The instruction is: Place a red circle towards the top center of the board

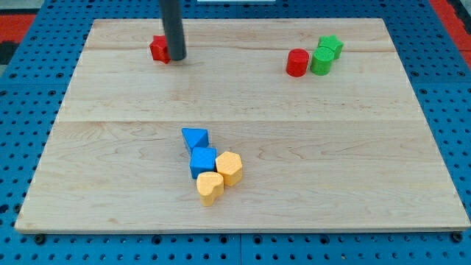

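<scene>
A red circle block [297,62] stands at the view's upper right, touching a green circle block [321,62] on its right. A green star block [330,46] sits just behind the green circle. My tip [176,58] is at the view's upper left, far left of the red circle. It stands right beside another red block [159,48], whose shape is partly hidden by the rod.
A blue triangle block [195,138], a blue cube [202,160], a yellow hexagon block [229,168] and a yellow heart block [210,187] cluster at the lower middle of the wooden board [331,177]. Blue pegboard surrounds the board.
</scene>
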`<control>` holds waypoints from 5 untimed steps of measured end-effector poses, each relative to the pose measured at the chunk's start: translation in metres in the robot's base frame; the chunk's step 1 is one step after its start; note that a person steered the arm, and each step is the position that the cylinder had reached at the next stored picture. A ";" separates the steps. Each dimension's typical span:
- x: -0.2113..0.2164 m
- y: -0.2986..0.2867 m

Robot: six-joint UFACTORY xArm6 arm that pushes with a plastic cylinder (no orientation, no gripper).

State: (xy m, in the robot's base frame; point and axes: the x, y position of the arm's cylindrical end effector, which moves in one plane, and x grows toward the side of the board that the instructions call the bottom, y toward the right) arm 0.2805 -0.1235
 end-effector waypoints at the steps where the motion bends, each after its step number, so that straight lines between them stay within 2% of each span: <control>1: -0.031 -0.025; 2: -0.043 -0.012; 3: -0.044 -0.080; 4: -0.044 -0.087; 5: -0.044 -0.043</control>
State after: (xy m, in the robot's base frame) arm 0.2367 -0.1665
